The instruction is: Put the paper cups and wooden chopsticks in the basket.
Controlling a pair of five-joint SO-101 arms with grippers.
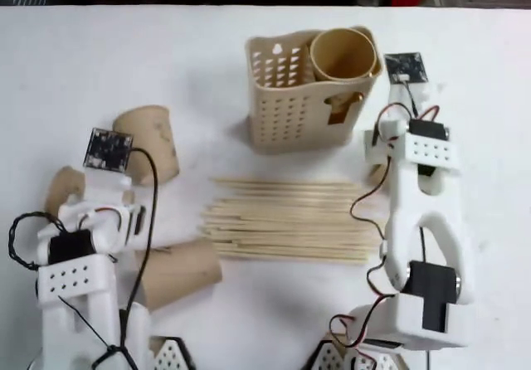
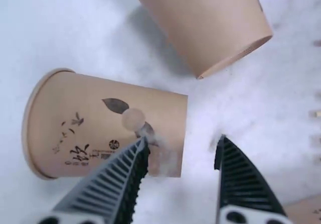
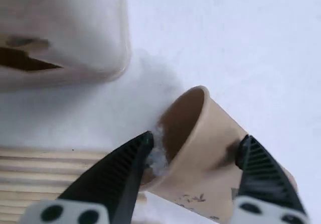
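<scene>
**High view.** The cream perforated plastic basket [image 1: 290,113] stands upright at the far middle of the white desk [image 1: 99,55]. One tan paper cup [image 1: 342,53] sits upright inside it, at the end nearer the right arm [image 1: 423,221]. The pile of pale wooden chopsticks [image 1: 290,219] lies flat on the desk just in front of the basket, between the two arms. I see none of them in the basket. Three more tan cups lie on their sides around the left arm [image 1: 83,245]: a far cup [image 1: 151,142] beyond it, a half-hidden cup [image 1: 62,189] at its outer side, and a near cup [image 1: 178,270] towards the chopsticks.

**Left wrist view.** The left pincer [image 2: 183,151] is apart and grips nothing. One fingertip overlaps the base end of a printed cup [image 2: 105,126] that lies on its side. The other fingertip is over bare desk. A plain-sided cup [image 2: 200,23] lies just beyond, clear of the printed one.

**Right wrist view.** The right pincer [image 3: 195,146] is apart, with its fingers on either side of a toppled cup [image 3: 200,128]. That cup's mouth faces roughly towards the basket [image 3: 65,33]. I cannot tell whether the fingers touch it. The chopsticks [image 3: 50,174] lie just beside it.

**Progress.** I judge the task to be at an early stage. By my count, one cup of five is in the basket. Four cups and the whole chopstick pile remain on the desk. The cup under the right pincer looks best placed to be taken up next.
</scene>
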